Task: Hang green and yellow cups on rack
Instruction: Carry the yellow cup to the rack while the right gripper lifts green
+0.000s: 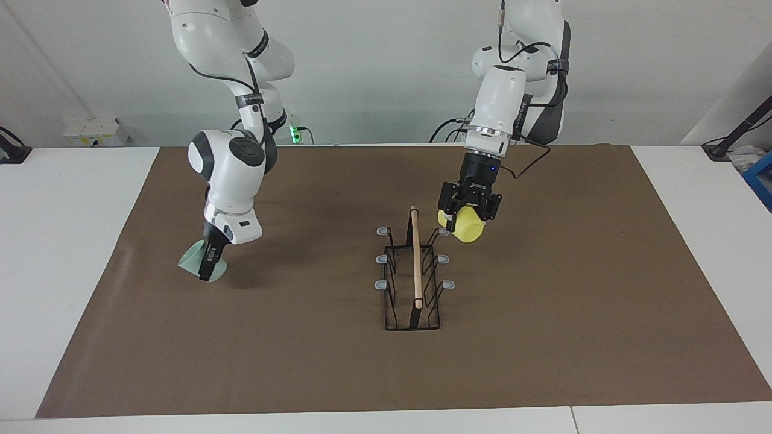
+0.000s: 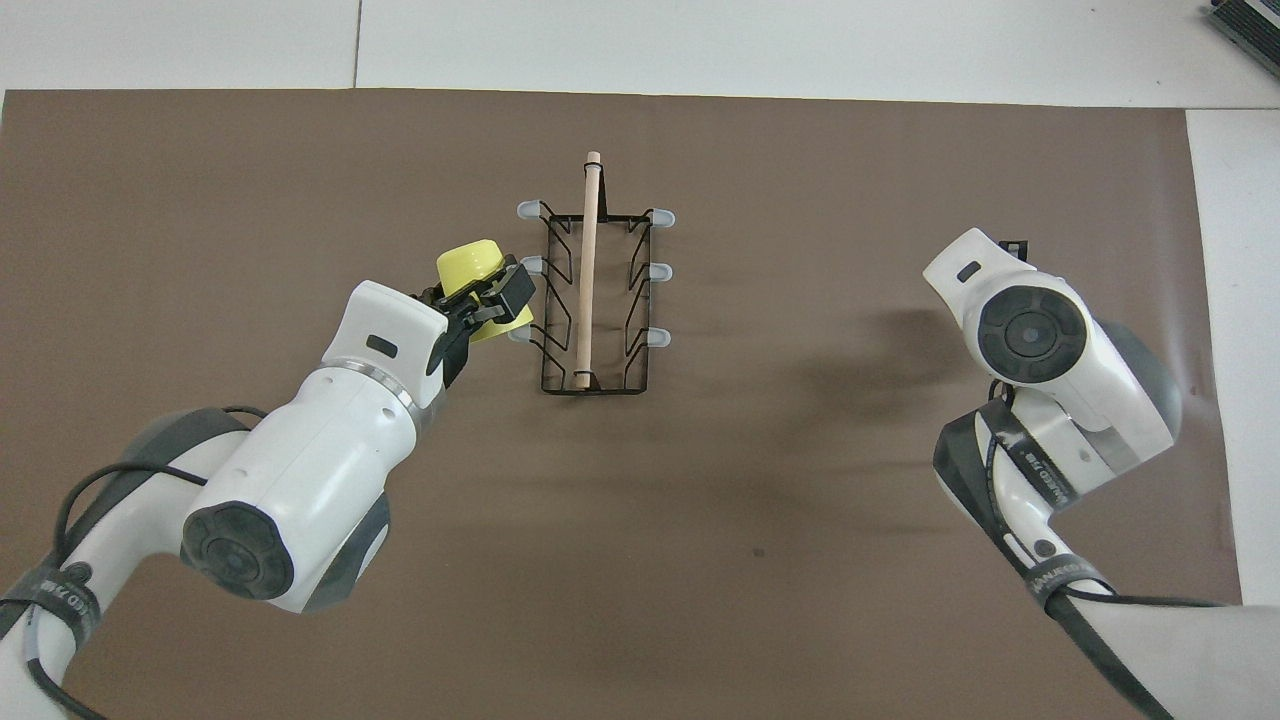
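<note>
Left claw [image 1: 461, 218] grips bright yellow cup [image 1: 465, 227], tilted, just beside rack [image 1: 414, 271] prongs. Right claw [image 1: 208, 265] grips pale green cup [image 1: 196, 260], on its side, above table [image 1: 543, 337].

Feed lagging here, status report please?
Left pincer shut on yellow cup, beside rack. Right pincer shut on green cup, over mat. Prongs all bare.
</note>
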{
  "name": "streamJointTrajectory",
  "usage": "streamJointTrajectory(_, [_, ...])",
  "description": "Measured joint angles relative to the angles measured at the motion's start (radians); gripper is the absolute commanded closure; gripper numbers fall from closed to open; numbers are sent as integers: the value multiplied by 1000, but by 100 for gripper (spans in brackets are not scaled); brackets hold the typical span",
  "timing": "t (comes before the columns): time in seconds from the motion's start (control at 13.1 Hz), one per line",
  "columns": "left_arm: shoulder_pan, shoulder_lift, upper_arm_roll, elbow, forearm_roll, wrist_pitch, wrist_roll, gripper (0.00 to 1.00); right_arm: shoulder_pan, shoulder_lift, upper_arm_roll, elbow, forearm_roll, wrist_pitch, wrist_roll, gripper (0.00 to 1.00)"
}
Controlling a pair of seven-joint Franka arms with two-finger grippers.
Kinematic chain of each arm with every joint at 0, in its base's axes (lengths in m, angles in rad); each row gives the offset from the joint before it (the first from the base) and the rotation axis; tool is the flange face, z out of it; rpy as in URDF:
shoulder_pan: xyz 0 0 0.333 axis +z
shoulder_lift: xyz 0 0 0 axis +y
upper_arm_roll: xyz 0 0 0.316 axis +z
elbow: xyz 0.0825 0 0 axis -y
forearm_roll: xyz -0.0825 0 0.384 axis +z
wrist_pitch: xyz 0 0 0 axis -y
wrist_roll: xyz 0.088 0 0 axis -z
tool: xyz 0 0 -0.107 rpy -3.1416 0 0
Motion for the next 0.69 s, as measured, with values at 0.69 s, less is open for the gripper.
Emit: streamJointTrajectory(0.69, [1, 35, 0, -91, 3, 267, 1, 100, 0, -127, 59, 20, 636, -19, -155, 45])
